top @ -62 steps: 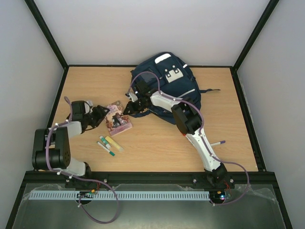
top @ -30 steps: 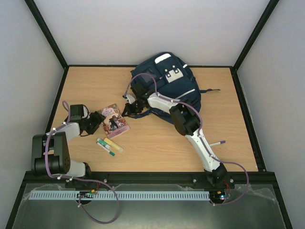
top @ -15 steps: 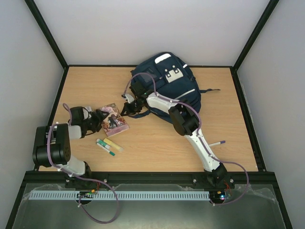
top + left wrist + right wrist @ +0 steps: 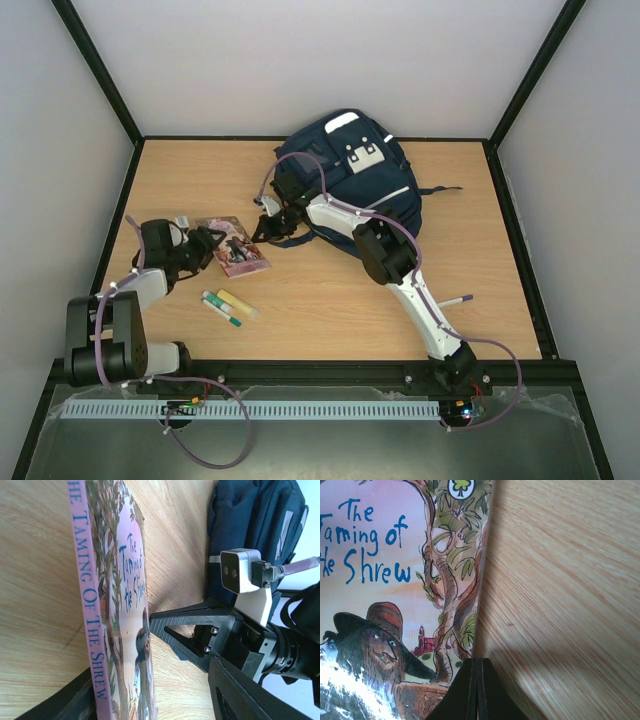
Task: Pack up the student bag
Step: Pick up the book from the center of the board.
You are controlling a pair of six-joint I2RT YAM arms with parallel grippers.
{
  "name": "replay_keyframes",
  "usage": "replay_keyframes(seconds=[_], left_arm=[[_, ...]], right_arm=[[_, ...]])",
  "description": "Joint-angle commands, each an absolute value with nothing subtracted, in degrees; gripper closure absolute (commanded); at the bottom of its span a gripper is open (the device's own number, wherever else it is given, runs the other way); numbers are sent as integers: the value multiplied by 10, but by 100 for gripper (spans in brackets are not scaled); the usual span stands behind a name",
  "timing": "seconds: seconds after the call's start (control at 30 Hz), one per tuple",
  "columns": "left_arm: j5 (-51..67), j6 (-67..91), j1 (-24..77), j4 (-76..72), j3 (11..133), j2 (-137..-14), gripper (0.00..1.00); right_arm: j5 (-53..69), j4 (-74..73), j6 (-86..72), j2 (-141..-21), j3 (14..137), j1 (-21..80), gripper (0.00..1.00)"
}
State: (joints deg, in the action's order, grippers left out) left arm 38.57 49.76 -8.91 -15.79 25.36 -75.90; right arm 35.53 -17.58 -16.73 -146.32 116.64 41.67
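Note:
The student bag [image 4: 350,175] is a navy-blue backpack lying at the back of the table; it also shows in the left wrist view [image 4: 255,520]. A pink book, "The Taming of the Shrew" [image 4: 232,248], lies flat on the table left of the bag. My left gripper [image 4: 207,245] is at the book's left edge, turned on its side. Its jaws stand wide apart around the spine [image 4: 92,645]. My right gripper [image 4: 266,228] is shut and empty, its tips [image 4: 477,690] at the book's right edge [image 4: 480,590]. It also shows in the left wrist view [image 4: 192,630].
A green-capped marker [image 4: 222,311] and a yellow highlighter [image 4: 238,302] lie near the front left. A pen [image 4: 455,299] lies at the right, beside my right arm. Black frame rails edge the table.
The book has slid left and toward the back and turned a little. My left gripper has hardly moved. My right gripper has moved slightly left, staying by the book's right edge.

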Motion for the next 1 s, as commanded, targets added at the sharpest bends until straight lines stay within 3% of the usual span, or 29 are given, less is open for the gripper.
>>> replay_keyframes(seconds=[0.0, 0.3, 0.47, 0.73, 0.97], left_arm=[[384, 487, -89, -120, 268, -765, 50], [366, 462, -88, -74, 288, -718, 79], [361, 408, -88, -4, 336, -673, 87], [368, 385, -59, 20, 380, -622, 97], [356, 388, 57, -41, 420, -611, 97]], right_arm=[[226, -294, -155, -1550, 1118, 435, 99], [219, -299, -142, -1526, 1123, 435, 98], [221, -302, -119, -1419, 1108, 427, 98], [262, -331, -69, -1205, 1055, 355, 72], [380, -306, -28, -992, 868, 216, 55]])
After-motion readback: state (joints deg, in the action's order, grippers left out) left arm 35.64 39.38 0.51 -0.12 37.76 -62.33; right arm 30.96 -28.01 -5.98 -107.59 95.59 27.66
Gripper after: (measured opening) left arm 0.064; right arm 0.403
